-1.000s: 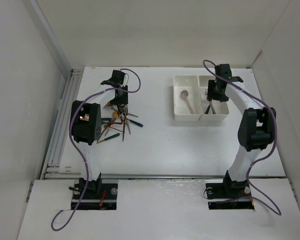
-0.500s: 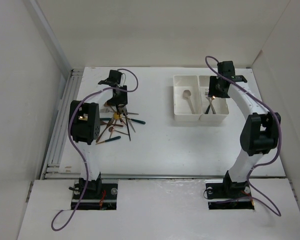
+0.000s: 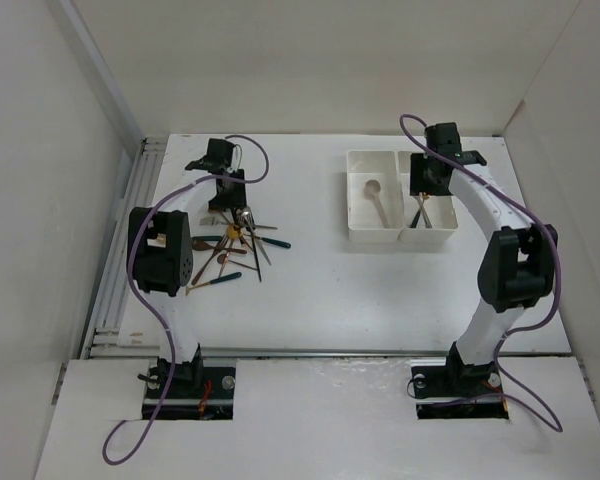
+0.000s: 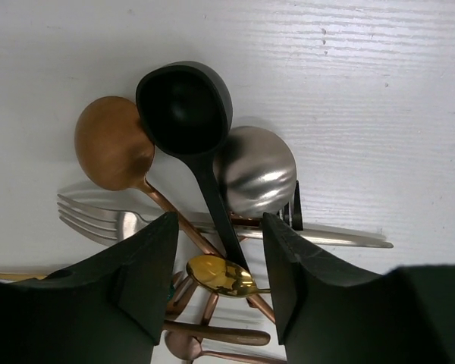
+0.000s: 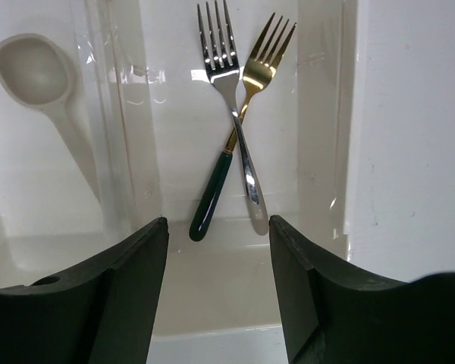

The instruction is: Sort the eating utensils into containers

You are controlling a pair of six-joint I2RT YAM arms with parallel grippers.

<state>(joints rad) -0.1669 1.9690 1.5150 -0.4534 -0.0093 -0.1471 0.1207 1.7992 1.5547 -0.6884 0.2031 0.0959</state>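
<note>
**Bins** [image 3: 375, 236]: two white open bins joined side by side on the worktop [image 3: 380, 290].

**Left bin** [image 5: 30, 189]: holds one white spoon [image 5: 38, 72], with its bowl at the far end.

**Right bin** [image 5: 318, 114]: holds a silver fork [image 5: 226, 76] and a gold fork [image 5: 265, 57] with a dark green handle. The two cross at the neck, tines toward the far end.

**Right gripper** [image 5: 218, 222]: hangs above the far half of the right bin. Jaws released, with nothing between them.

**Pile** [image 3: 230, 250]: the unsorted utensils lie heaped and crossing on the worktop, well to the left of the bins. Pieces that can be told apart:
- Black spoon [image 4: 186, 106], lying on top.
- Copper spoon [image 4: 112, 142] and silver spoon [image 4: 254, 171], their bowls flanking the black spoon's neck.
- Loose silver fork [image 4: 98, 216], lying crosswise beneath the other pieces.
- Small gold spoon [image 4: 216, 274].
- One dark-handled piece [image 3: 275, 243], pointing out of the pile on the side toward the bins.

The rest of the pile is too tangled to count.

**Left gripper** [image 4: 218, 220]: sits low over the pile, well left of the bins. Jaws released, one on either side of the black spoon's handle and the gold spoon. A gap shows on both sides, so neither piece is clamped.
</note>
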